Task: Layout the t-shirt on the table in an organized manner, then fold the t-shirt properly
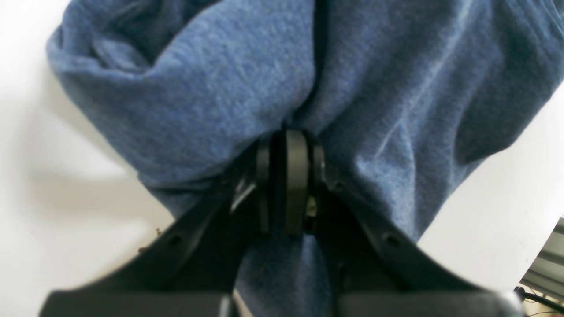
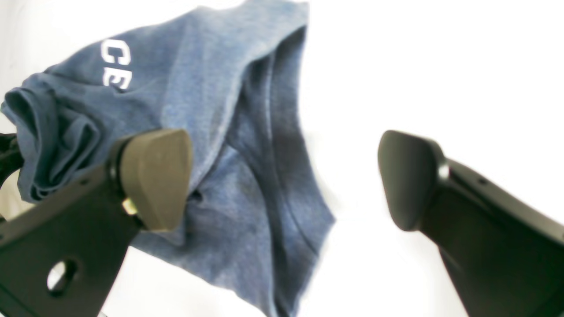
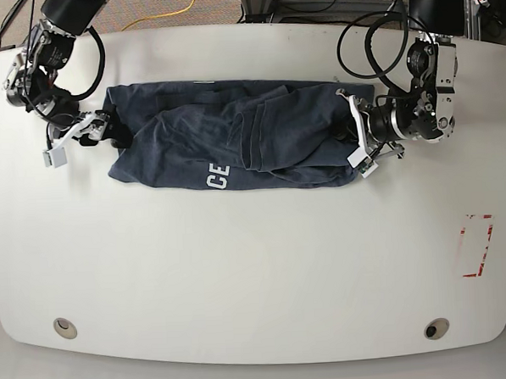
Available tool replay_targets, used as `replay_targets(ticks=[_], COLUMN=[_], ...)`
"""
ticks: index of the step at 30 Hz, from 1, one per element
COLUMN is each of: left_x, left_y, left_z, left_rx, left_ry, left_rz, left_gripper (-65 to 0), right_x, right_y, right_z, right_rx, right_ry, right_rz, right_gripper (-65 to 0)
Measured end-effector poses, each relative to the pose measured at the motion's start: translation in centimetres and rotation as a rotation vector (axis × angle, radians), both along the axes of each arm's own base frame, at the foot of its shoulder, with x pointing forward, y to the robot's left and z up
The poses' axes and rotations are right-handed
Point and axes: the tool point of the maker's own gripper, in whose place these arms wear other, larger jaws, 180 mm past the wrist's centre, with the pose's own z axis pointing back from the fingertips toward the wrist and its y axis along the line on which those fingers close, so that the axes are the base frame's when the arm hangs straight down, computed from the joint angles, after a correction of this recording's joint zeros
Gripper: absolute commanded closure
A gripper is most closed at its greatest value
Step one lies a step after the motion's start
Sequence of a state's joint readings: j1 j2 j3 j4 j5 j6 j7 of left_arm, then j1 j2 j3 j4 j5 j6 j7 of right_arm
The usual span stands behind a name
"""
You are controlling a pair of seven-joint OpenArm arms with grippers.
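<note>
The dark blue t-shirt (image 3: 234,144) lies crumpled and bunched lengthwise on the far half of the white table (image 3: 257,266), with white letters "CE" (image 3: 217,176) at its near edge. My left gripper (image 3: 354,139) is at the shirt's right end. In the left wrist view it (image 1: 286,176) is shut on a bunch of the cloth (image 1: 220,88). My right gripper (image 3: 76,139) is open just beside the shirt's left end. In the right wrist view it (image 2: 282,180) stands wide open and empty over the shirt's edge (image 2: 246,132), and the letters (image 2: 115,64) show.
Two round grommet holes (image 3: 65,327) (image 3: 436,327) sit near the table's front edge. A red rectangular mark (image 3: 477,246) is at the right. Cables (image 3: 372,30) and a yellow cord (image 3: 176,13) run behind the table's far edge.
</note>
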State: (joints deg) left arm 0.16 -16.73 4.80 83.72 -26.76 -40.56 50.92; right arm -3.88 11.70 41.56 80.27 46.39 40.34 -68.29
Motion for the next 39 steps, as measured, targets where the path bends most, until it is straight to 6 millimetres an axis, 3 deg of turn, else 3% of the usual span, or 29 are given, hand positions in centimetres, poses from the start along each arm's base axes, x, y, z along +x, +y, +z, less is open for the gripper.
replay_targets(ticks=[8,12,15,18,20,23,28,35,39], left_x=[0.0,0.0,0.0,0.0,0.0,0.0,-0.2,-0.3,-0.8], left_y=[0.0,0.0,0.0,0.0,0.0,0.0,-0.3,-1.6,-2.9], left_z=[0.0,0.0,0.0,0.0,0.0,0.0,-0.1,-0.1,-0.2], left_rx=[-0.003,-0.003,-0.002,-0.001,-0.002,-0.001,-0.011,-0.036,-0.052], left_ry=[-0.002,-0.002,-0.001,0.0,0.0,0.001,0.0,0.006,0.013], left_rz=[0.001,0.001,0.0,-0.001,0.0,-0.001,0.0,-0.002,-0.026], left_gripper=[-3.1,-3.1,-3.1,-3.1,-3.1,-3.1,-3.1,-3.1,-3.1], right_x=[1.0,1.0,1.0,0.8,0.5,-0.2,-0.6,0.4,-0.4], right_y=[7.2,8.3,8.3,8.1,7.8,7.4,6.7,6.1,6.2], right_z=[0.2,0.3,0.3,-0.1,-0.5,-1.1,-0.5,4.3,6.1], right_rx=[0.08,0.102,0.101,0.08,0.054,0.021,-0.028,-0.161,-0.246], right_ry=[-0.038,-0.047,-0.043,-0.025,0.0,0.041,0.044,-0.094,-0.102], right_rz=[0.118,0.121,0.122,0.125,0.132,0.142,0.163,0.199,0.241], right_gripper=[-65.0,-64.4,-57.9,-38.0,-19.2,0.0,-4.8,-1.6,-1.0])
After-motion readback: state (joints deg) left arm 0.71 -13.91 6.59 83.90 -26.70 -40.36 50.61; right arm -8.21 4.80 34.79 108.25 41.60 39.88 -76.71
